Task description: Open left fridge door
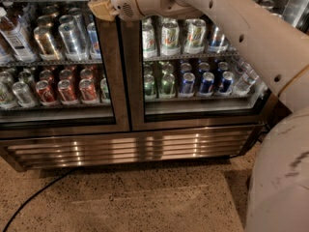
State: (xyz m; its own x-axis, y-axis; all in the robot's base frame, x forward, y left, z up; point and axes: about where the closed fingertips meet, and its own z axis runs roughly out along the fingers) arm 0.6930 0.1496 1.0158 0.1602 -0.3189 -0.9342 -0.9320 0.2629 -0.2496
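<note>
The fridge (130,146) fills the view, a wide steel two-door drinks cooler. The left fridge door (108,71) is a glass pane in a steel frame, with red and silver cans behind it, and it stands closed flush with its twin. My gripper (99,6) is at the top of the view, at the right-hand upright of the left door's frame, near the seam between the two doors. My white arm reaches in from the right across the right door.
The right door (203,66) shows green and blue cans. A louvred steel grille (130,149) runs along the base. A black cable (34,197) lies on the speckled floor at lower left. My white base (282,178) stands at the lower right.
</note>
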